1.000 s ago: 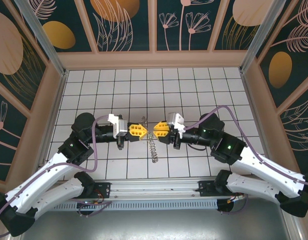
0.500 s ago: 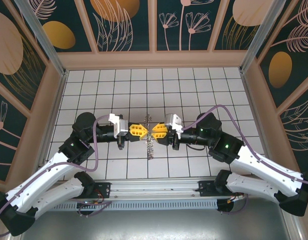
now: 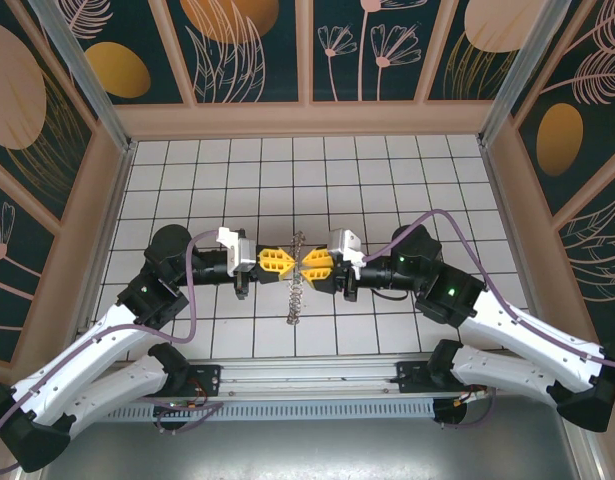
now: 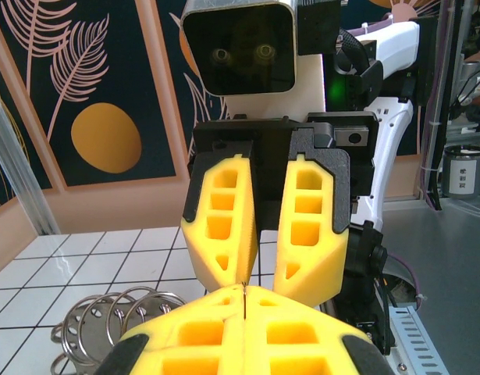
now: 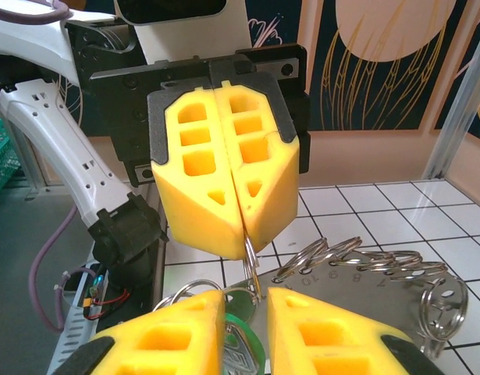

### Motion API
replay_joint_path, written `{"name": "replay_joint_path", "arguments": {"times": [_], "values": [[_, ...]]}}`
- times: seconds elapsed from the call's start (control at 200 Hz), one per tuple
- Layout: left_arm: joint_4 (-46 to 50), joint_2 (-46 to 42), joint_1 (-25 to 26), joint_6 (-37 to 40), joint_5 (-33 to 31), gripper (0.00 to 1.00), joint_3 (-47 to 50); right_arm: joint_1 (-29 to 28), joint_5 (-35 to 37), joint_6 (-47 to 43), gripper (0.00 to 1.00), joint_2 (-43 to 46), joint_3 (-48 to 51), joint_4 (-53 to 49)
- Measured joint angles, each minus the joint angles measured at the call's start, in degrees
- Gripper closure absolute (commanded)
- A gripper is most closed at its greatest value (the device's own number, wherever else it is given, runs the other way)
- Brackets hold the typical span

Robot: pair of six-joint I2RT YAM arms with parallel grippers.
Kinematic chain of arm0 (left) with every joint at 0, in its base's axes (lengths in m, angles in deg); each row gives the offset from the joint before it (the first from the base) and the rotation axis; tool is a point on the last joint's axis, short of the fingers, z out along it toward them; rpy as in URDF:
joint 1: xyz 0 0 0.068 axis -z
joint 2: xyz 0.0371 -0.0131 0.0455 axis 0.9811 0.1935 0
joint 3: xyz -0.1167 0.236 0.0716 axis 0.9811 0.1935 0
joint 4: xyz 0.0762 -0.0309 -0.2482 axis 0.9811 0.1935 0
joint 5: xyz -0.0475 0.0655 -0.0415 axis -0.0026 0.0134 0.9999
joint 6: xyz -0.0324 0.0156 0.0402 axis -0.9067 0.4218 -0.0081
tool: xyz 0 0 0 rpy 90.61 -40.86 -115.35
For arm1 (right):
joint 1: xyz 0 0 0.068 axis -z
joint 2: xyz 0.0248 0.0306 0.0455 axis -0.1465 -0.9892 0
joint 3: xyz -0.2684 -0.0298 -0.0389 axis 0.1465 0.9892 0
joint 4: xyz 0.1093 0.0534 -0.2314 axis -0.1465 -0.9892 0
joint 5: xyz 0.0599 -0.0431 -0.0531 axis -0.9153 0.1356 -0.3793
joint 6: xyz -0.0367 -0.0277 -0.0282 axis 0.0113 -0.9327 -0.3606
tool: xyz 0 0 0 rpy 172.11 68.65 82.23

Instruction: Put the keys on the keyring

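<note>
Green key (image 5: 238, 348) hanging below parted, empty jaws of our right gripper (image 5: 246, 295) | left gripper (image 5: 240, 230) clamped tight on keyring (image 5: 254, 273) wire, tip to tip above tiles (image 3: 387, 180) | we judge threading done, key already on

Small digits on silvery plate (image 5: 357, 295), 7 to 10 readable

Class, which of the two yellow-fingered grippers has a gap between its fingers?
The right gripper: its fingers stand apart with nothing between them, while the left gripper presses its fingers together on a wire ring.
</note>
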Motion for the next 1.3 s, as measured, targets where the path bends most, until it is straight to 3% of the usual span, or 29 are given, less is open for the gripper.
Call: {"name": "replay_joint_path", "arguments": {"times": [0.25,0.495,0.711,0.746,0.876,1.136,1.301], "values": [[0.0,0.3,0.0,0.0,0.0,1.0,0.0,0.0,0.0,0.2,0.84,-0.5,0.0,1.2],[0.0,0.3,0.0,0.0,0.2,1.0,0.0,0.1,0.0,0.1,1.0,-0.6,0.0,1.4],[1.6,0.7,0.0,0.1,0.0,1.0,-0.7,0.1,0.4,-0.3,1.0,-0.7,0.0,0.8],[3.1,1.2,0.0,0.3,-0.3,0.94,-1.5,0.1,0.8,-0.3,1.0,-0.7,-0.2,0.1],[10.3,3.6,0.1,2.2,-2.8,0.76,-6.1,0.3,3.4,-1.7,1.0,-1.3,-3.3,-5.7],[24.1,6.4,0.1,8.7,-10.6,0.73,-13.5,0.3,8.6,-5.1,1.0,-8.9,-16.5,-23.3],[29.3,8.3,2.1,11.9,-13.7,0.74,-15.6,0.3,10.8,-5.7,1.0,-12.2,-19.6,-31.0]]}}
